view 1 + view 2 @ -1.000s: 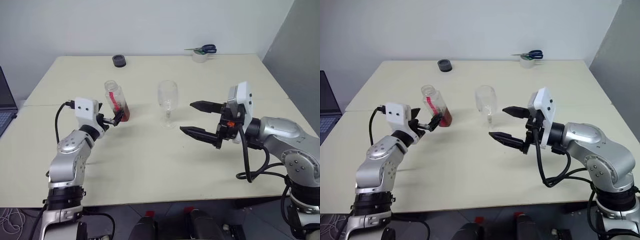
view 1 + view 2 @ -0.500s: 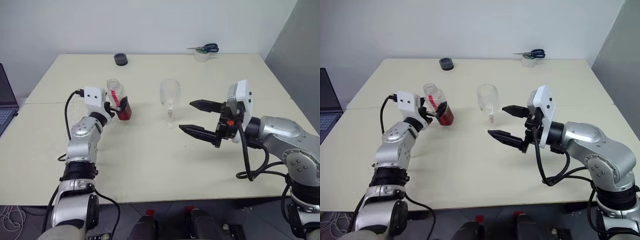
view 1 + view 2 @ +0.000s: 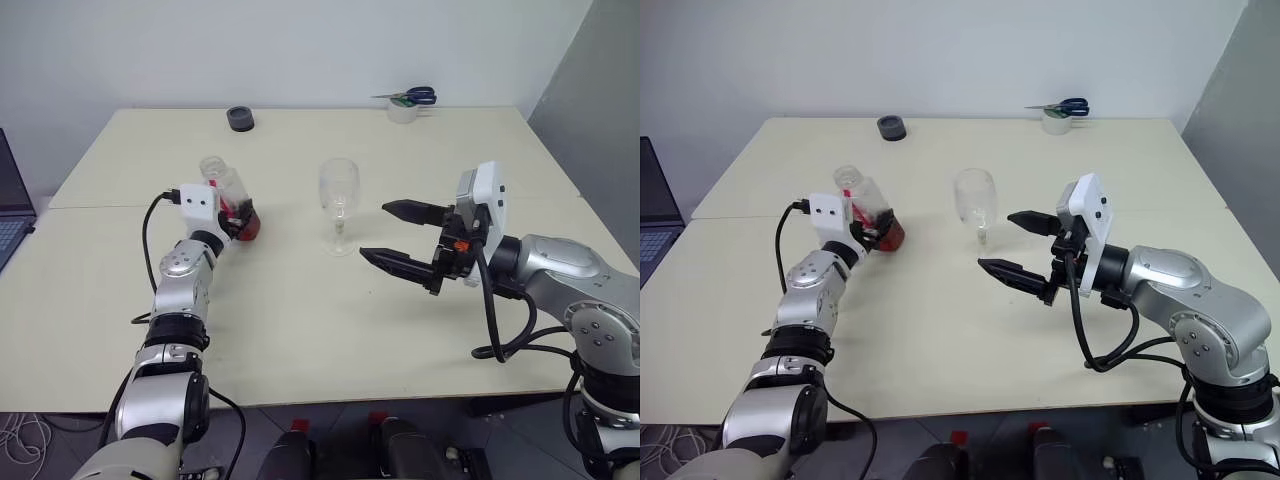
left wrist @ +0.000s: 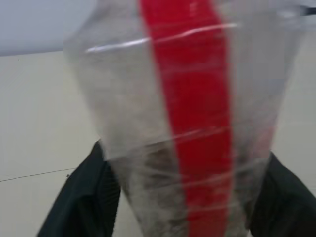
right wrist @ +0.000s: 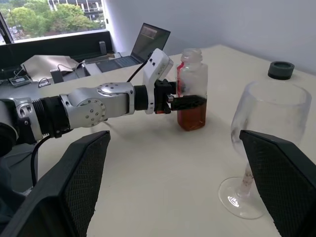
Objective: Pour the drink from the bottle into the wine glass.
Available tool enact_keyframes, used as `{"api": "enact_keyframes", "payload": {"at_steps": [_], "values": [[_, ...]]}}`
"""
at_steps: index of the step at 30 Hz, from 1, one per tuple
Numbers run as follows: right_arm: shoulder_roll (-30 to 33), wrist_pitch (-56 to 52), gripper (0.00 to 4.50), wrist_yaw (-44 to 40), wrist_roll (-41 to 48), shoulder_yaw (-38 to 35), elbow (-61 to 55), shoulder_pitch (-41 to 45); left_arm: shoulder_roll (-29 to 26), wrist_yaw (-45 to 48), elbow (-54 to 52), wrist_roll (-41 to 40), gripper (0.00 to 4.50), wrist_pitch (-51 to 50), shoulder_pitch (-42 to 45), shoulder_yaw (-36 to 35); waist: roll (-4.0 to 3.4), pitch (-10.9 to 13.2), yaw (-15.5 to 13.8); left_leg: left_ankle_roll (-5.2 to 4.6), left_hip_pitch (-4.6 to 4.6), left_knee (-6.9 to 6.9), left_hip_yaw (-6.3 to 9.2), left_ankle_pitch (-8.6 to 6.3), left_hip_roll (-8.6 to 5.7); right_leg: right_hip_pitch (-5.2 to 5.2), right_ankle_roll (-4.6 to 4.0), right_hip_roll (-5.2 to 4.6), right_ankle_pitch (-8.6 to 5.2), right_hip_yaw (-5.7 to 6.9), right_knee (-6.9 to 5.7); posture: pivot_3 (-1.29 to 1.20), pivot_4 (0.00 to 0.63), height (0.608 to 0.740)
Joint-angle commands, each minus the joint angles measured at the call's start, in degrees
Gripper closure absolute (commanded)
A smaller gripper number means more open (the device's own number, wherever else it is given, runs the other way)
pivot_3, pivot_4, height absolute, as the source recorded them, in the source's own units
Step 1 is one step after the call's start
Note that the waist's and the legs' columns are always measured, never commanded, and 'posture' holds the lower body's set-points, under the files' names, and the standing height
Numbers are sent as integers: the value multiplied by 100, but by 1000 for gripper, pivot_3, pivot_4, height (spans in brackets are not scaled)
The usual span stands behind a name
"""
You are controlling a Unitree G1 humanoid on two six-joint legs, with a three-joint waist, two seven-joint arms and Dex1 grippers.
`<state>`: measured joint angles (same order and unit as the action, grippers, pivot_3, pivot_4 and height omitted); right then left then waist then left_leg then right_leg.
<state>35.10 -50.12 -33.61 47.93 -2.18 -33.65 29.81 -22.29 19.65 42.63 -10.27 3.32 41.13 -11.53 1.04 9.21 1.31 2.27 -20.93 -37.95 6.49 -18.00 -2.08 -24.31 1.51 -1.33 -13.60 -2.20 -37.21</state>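
Right wrist view: the left gripper (image 5: 190, 102) is closing on the bottle (image 5: 191, 89) low on its body, a finger on either side but not yet pressing. The bottle is standing uncapped on the table (image 3: 300, 300), drink (image 5: 192, 117) pooled at its base, at nine o'clock from the wine glass (image 3: 338, 206). The right gripper (image 3: 395, 238) is hovering spread wide at the glass's four o'clock, gripping nothing.

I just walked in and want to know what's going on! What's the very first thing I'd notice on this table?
Probably the bottle with the red strip and reddish drink at the bottom, between the closing fingers of the left tool on the table's left side. Next to it, mid-table, stands an empty wine glass. The right tool hangs wide open just right of the glass.
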Motion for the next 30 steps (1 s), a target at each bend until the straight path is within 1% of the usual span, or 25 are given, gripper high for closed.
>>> {"api": "enact_keyframes", "payload": {"at_steps": [1,2,3,7,13,16,20,25,30], "values": [[-36,164,0,51,16,-111,-181,22,-44,77,19,-35,2468,241,199,-74,0,0,2,0,0,0,-1,0,0,0,0,0,0,-1,0,0,150,740],[-41,172,0,55,13,-109,-168,25,-45,83,54,-33,2701,260,221,-78,0,0,2,0,0,0,0,0,-1,0,0,0,0,-1,0,0,150,740],[-45,179,0,61,13,-108,-165,25,-47,81,80,-26,2737,278,234,-79,0,0,3,0,0,-1,0,0,-1,0,0,0,0,0,0,0,150,740],[-63,199,0,103,-3,-106,-137,41,-98,65,112,73,2739,325,277,-25,0,0,6,0,0,-1,1,0,-2,0,0,0,0,0,-1,0,150,740],[-47,364,0,171,-156,-141,-77,67,-328,181,-484,491,2739,243,442,351,1,0,10,0,-1,-1,1,0,-2,-1,0,0,0,0,-2,0,150,740],[-39,514,0,131,-299,-161,65,171,-525,509,-840,692,2739,225,625,626,1,0,15,0,-3,-2,1,0,-2,-1,0,0,0,0,-2,0,150,740],[-18,749,0,63,-522,-166,280,220,-721,848,-1057,935,2739,300,899,938,2,0,17,0,-3,-3,-1,0,-4,-1,1,0,0,-1,-3,0,150,740],[-112,1226,0,9,-887,-111,535,197,-939,1341,-1003,1400,2739,730,1275,1458,1,0,19,-1,0,-1,-7,0,-6,-2,1,0,0,-4,-4,0,150,740],[-504,1819,0,79,-1267,-24,775,174,-1069,1632,-633,1758,2739,1241,1772,1783,2,1,23,-1,-2,-2,-11,1,-12,-4,1,1,0,-4,-5,0,150,740]]}}
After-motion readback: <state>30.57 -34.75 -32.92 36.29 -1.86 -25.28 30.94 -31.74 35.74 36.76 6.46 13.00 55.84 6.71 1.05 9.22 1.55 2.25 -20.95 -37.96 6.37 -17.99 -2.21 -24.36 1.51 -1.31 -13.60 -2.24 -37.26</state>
